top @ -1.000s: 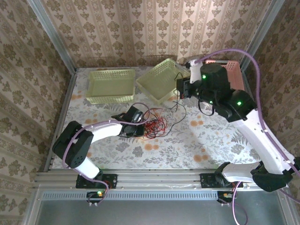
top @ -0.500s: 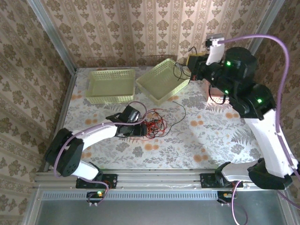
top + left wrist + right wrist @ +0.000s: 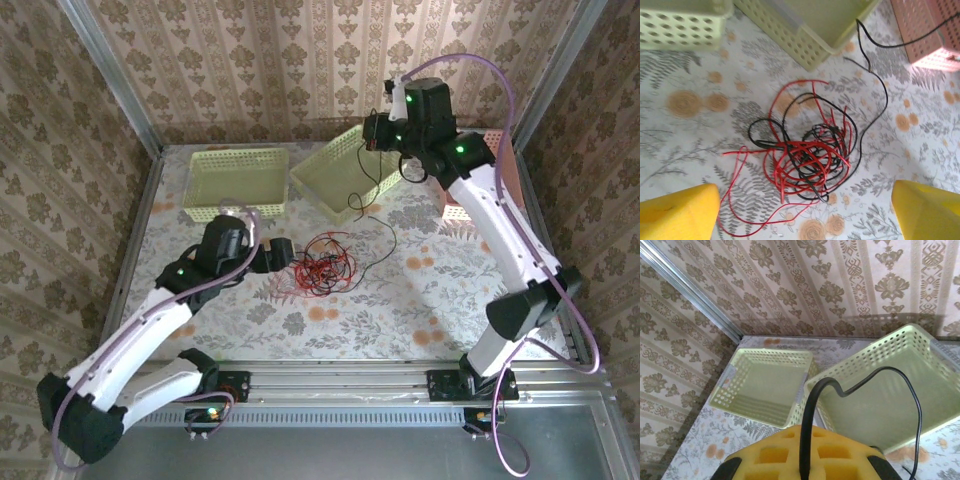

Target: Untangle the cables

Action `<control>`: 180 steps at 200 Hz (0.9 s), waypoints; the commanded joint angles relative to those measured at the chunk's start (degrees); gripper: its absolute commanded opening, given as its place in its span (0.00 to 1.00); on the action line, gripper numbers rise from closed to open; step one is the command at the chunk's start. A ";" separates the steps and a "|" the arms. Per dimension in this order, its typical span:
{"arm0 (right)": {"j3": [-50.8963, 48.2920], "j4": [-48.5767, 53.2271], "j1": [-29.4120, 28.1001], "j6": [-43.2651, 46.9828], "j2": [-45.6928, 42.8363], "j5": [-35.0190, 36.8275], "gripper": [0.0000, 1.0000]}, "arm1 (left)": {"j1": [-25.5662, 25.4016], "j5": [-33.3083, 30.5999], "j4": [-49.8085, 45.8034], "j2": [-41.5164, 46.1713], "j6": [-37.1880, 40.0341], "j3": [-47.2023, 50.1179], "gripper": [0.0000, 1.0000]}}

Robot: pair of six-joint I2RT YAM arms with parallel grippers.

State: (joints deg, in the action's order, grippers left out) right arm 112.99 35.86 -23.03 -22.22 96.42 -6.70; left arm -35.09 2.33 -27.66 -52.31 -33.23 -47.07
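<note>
Your left tool (image 3: 283,252) stands wide open, raised well over the surface (image 3: 430,300) and just beside the cables (image 3: 322,265); its fingers (image 3: 685,212) grip nothing. The cables lie mid-surface in a loose red-and-black tangle. Your right tool (image 3: 375,130) is raised above the tilted green basket (image 3: 318,198), pinched on one black cable (image 3: 809,410) that hangs down past the basket toward the tangle.

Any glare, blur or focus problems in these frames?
Top external: evenly lit, red and black cables sharp. Left wrist: pink basket edge blown out; yellow fingertips soft. Right wrist: black cable near the lens blurred, green baskets crisp.
</note>
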 commanded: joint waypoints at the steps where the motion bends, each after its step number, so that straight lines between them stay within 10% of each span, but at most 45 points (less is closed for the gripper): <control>1: 6.08 -2.74 0.15 -1.21 1.70 -2.51 0.00 | 1.48 -2.55 -0.52 2.34 -1.47 3.83 0.91; 86: 18.41 2.37 1.66 -3.43 20.71 -0.34 0.02 | 2.92 0.92 1.37 1.12 -4.18 6.68 0.92; 130: 23.89 7.33 2.51 -3.58 29.32 -2.70 0.43 | 3.01 2.11 1.60 1.66 -4.06 7.50 0.92; 180: 21.52 14.07 1.74 -0.17 23.84 -0.59 0.47 | 3.01 4.80 3.67 0.68 -3.59 7.32 0.91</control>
State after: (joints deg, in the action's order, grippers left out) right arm 137.49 47.37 -20.62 -24.99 128.70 -8.16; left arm -32.51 4.97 -26.55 -51.18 -36.47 -40.12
